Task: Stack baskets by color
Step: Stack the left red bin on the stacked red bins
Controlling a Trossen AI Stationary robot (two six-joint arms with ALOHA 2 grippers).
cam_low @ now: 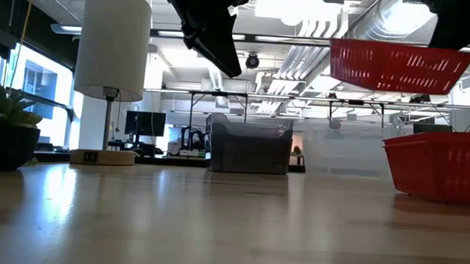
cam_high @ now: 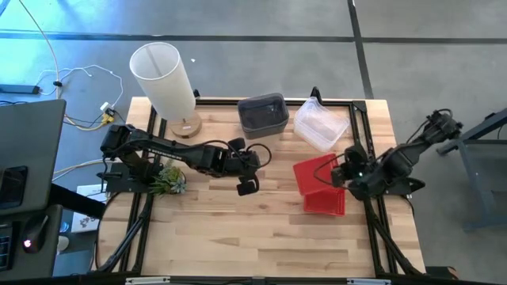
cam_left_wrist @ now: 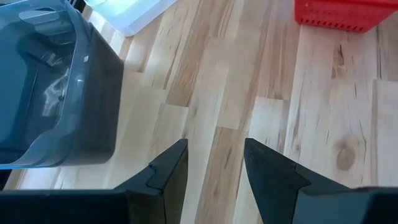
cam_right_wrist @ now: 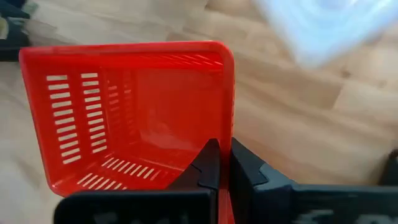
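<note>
Right arm holds a red basket up off the table, above another red one.

The right gripper has its fingers pinched tight on the wall of a lifted red basket, which hangs in the air, slightly tilted, over the red stack resting on the table near the right edge. I cannot tell whether that stack is one basket or two. At the back sit the dark grey baskets and, just beside them, the clear baskets; each pile is nested, so their number is unclear. The left gripper hovers empty over mid-table, fingers spread apart. A white lamp and a small plant stand at left.
</note>
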